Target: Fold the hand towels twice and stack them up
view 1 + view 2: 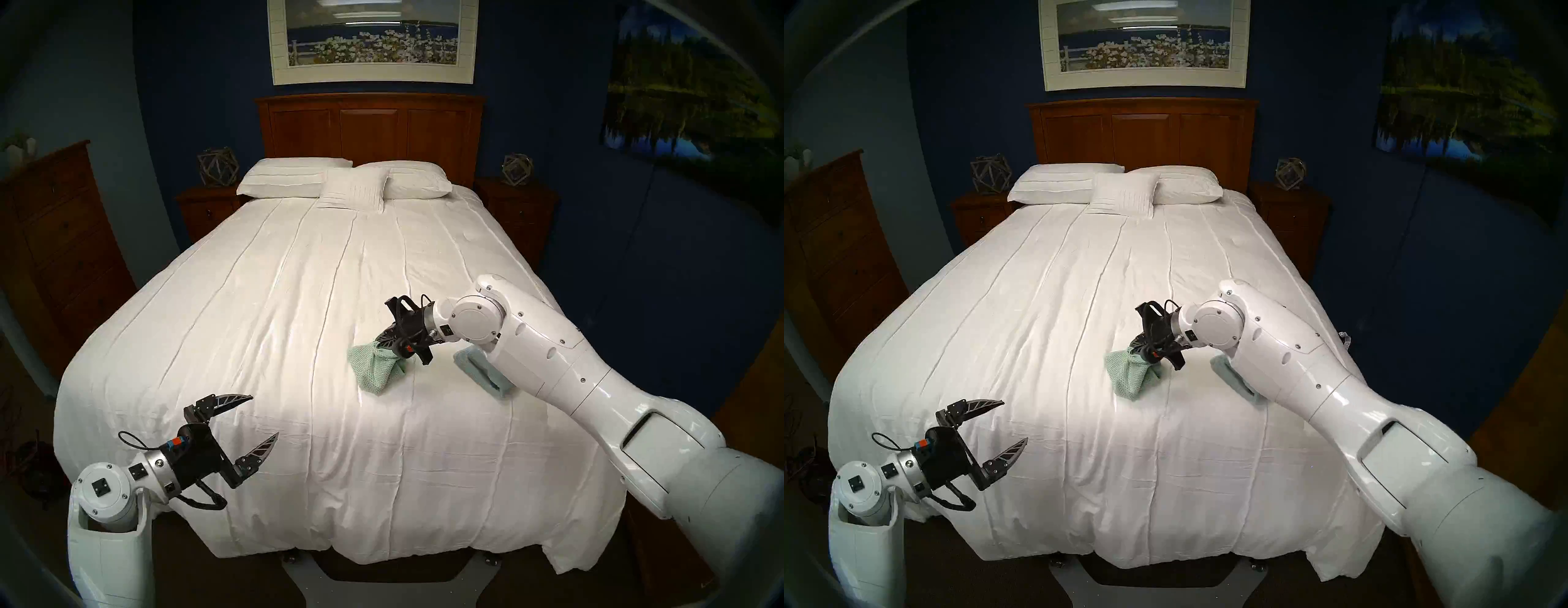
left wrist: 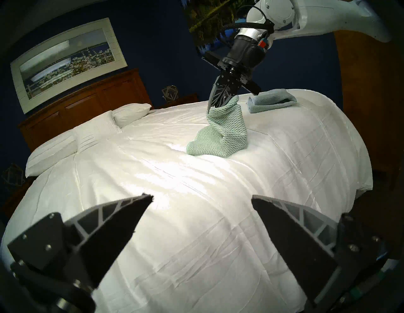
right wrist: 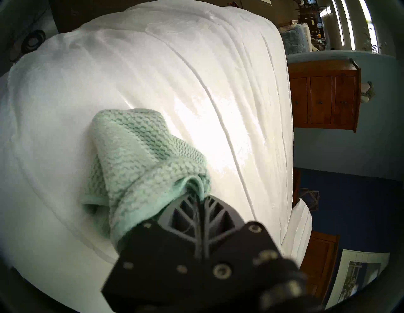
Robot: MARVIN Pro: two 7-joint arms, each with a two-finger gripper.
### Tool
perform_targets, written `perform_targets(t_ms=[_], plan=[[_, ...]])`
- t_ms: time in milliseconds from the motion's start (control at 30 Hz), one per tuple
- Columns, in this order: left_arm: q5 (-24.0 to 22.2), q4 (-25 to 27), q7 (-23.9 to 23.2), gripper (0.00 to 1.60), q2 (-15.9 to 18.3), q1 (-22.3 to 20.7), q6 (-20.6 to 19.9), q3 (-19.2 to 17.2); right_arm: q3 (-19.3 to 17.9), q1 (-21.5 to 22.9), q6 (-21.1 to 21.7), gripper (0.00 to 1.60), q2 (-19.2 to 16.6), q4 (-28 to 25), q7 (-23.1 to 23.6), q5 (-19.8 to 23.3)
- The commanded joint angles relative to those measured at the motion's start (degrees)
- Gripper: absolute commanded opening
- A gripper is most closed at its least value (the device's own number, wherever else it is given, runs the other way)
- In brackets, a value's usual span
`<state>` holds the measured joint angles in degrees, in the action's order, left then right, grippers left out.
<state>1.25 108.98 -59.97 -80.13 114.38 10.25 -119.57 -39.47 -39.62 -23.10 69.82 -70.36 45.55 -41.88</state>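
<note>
You are looking down a white bedspread [image 1: 297,339] toward three pillows [image 1: 352,182] at a wooden headboard [image 1: 369,127]. The mint green towel [image 2: 220,131] hangs bunched from your right gripper [image 2: 213,107]; its long axis runs steeply from the pinched upper edge down to the bedspread, where its lower end rests and spreads toward your left. The fingers are pressed together on that upper edge (the wrist view shows cloth gathered at the tips). The light blue towel [image 2: 271,102] lies folded flat on the bedspread just right of the green one, apart from it, its long axis running toward the bed's right edge; your right arm [image 1: 551,352] covers part of it from the head view. Your left gripper [image 1: 265,418] hovers near the bed's near left corner, fingers spread wide, holding nothing.
</note>
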Motion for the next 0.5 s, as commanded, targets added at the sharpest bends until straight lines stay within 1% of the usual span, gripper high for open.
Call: perform_targets(t_ms=[0, 33, 67, 100, 133, 167, 233, 300, 333, 367, 433, 467], plan=[[-0.26, 0.79, -0.06, 1.6, -0.01, -0.13, 0.12, -0.02, 1.64, 7.0, 0.43, 0.34, 7.08, 6.46, -1.74, -1.9], [-0.27, 0.8, -0.06, 1.6, -0.02, -0.13, 0.12, -0.02, 1.95, 7.05, 0.23, 0.37, 7.21, 7.1, -2.1, -2.11], [-0.27, 0.82, -0.07, 1.6, -0.02, -0.12, 0.12, -0.02, 2.21, 7.13, 0.09, 0.5, 7.34, 7.65, -2.46, -2.26], [-0.28, 0.84, -0.07, 1.6, -0.03, -0.11, 0.12, -0.03, 2.6, 7.89, -0.42, 0.56, 8.33, 9.71, -2.75, -2.25], [-0.29, 0.86, -0.07, 1.6, -0.03, -0.1, 0.11, -0.03, 2.8, 8.12, -0.89, 0.62, 8.6, 10.65, -3.14, -2.3], [-0.3, 0.89, -0.08, 1.6, -0.04, -0.08, 0.11, -0.04, 2.27, 8.13, -1.75, 0.64, 9.62, 12.35, -3.26, -2.87], [-0.32, 0.94, -0.08, 1.6, -0.06, -0.06, 0.09, -0.05, 2.57, 8.3, -3.23, 0.72, 9.53, 13.8, -4.14, -2.75], [-0.34, 0.98, -0.09, 1.6, -0.07, -0.03, 0.08, -0.06, 2.62, 8.66, -5.3, 1.15, 9.58, 15.72, -5.09, -2.74], [-0.34, 0.99, -0.09, 1.6, -0.07, -0.02, 0.07, -0.07, 2.54, 8.65, -6.05, 1.46, 9.33, 15.95, -5.41, -2.72], [-0.35, 1.01, -0.09, 1.6, -0.08, -0.02, 0.07, -0.07, 2.39, 8.5, -6.63, 1.52, 8.76, 15.72, -5.73, -2.68], [-0.35, 1.01, -0.09, 1.6, -0.08, -0.01, 0.06, -0.07, 1.9, 8.16, -7.68, 1.53, 7.21, 14.23, -5.9, -2.51], [-0.34, 1.01, -0.09, 1.6, -0.08, -0.02, 0.06, -0.07, 1.66, 7.99, -8.07, 1.56, 6.35, 13.21, -5.73, -2.37]])
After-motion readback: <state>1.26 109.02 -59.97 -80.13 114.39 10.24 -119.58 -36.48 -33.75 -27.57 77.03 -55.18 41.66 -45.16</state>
